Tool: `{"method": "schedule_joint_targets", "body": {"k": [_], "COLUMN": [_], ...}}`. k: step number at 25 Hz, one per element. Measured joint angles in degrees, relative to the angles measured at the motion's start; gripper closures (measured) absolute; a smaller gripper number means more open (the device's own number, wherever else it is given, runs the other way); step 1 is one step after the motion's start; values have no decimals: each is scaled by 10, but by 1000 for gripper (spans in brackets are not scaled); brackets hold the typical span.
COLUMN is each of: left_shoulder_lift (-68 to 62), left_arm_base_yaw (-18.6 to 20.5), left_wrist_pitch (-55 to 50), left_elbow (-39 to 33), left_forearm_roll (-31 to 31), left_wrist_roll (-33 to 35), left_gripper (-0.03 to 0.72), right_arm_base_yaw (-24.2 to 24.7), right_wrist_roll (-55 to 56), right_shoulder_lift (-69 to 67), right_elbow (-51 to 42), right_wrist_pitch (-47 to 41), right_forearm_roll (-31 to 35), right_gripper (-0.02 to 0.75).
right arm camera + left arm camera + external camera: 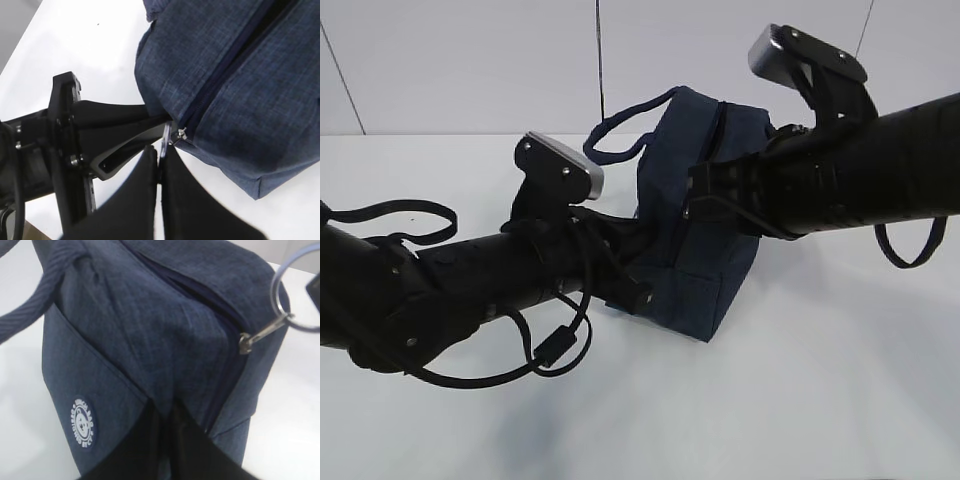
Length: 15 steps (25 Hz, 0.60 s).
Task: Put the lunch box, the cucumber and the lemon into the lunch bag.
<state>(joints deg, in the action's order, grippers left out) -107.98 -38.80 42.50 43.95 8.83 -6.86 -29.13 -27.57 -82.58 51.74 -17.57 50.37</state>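
Boxy navy fabric lunch bag (705,215) stood mid-table, zipper shut; both black arms crowded it; white tabletop (820,400) around lay open.

A plain white worktop (800,400) stretches across the scene, and behind it a pale panelled wall (470,60) with thin dark seams.

Both arms reach inward, left hand (167,440) and right hand (160,200) clamped shut.

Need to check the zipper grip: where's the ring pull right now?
The ring pull hangs at the zipper's end on the lunch bag, upper right in the left wrist view; the right wrist view shows the right gripper shut on it.
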Motion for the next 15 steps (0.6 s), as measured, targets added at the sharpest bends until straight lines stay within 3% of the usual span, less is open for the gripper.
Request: {"method": "schedule_joint_targets", "body": {"k": [15], "left_shoulder_lift": [0], "left_arm_base_yaw": [0], "left_wrist_pitch": [-14], "left_elbow": [0], "left_forearm_roll": [-2], "left_wrist_roll": [0], "left_gripper": [692], "right_arm_base_yaw": [0], "right_wrist_roll": [-3], "right_shoulder_lift": [1], "right_elbow": [2], "right_wrist_pitch": [16], "right_forearm_roll": [-2], "right_gripper": [737]}}
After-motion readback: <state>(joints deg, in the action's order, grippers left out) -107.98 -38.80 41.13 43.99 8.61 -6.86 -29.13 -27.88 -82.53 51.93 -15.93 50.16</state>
